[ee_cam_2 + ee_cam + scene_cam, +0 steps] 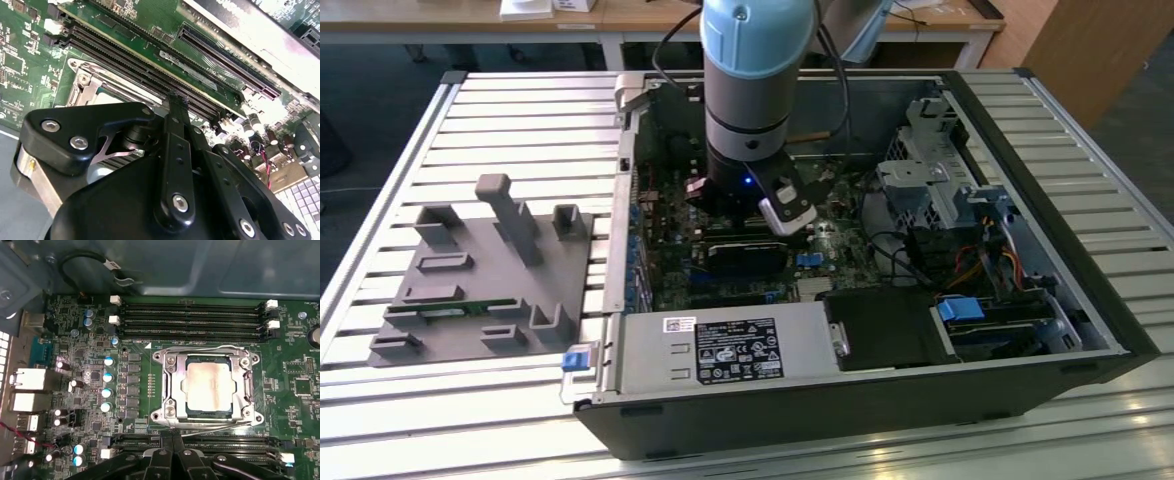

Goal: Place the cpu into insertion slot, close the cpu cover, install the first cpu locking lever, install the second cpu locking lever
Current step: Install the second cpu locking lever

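The cpu lies flat in the insertion slot, its silvery-tan face showing. The cpu cover, a silvery metal frame, lies down around it. A thin wire locking lever runs along the socket edge nearest my fingers. My gripper is shut with nothing between the fingers, its tips just short of that edge. In the second wrist view the gripper points at the board beside the socket's corner. My arm reaches down into the open computer case.
Long black memory slots lie beyond the socket, and others run beside my fingers. Capacitors stand to one side. In the exterior view a power supply sits at the case front, and a grey fixture tray lies on the slatted table at the exterior view's left.
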`<state>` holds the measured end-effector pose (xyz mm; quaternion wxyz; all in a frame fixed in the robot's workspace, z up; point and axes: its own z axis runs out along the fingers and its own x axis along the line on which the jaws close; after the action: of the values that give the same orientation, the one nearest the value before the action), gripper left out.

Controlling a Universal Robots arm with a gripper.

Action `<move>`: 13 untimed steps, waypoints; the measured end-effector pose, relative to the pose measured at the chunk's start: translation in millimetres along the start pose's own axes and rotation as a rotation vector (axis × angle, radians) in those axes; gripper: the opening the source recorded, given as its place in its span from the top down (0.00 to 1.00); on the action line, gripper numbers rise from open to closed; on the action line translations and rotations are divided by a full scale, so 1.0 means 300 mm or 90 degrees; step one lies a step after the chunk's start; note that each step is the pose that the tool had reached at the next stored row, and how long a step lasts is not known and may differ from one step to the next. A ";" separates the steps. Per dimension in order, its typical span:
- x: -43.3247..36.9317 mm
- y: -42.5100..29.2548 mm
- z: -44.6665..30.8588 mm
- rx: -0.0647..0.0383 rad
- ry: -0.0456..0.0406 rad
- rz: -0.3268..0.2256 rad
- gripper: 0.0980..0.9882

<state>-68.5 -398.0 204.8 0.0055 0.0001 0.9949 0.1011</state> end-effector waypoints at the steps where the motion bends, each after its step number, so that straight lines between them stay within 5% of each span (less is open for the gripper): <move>1: 0.000 -0.001 0.004 -0.001 0.0000 0.000 0.99; 13: 0.007 -0.015 0.021 -0.033 0.0001 0.000 0.99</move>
<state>-70.4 -401.2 197.6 0.0055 -0.0002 0.9919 0.1271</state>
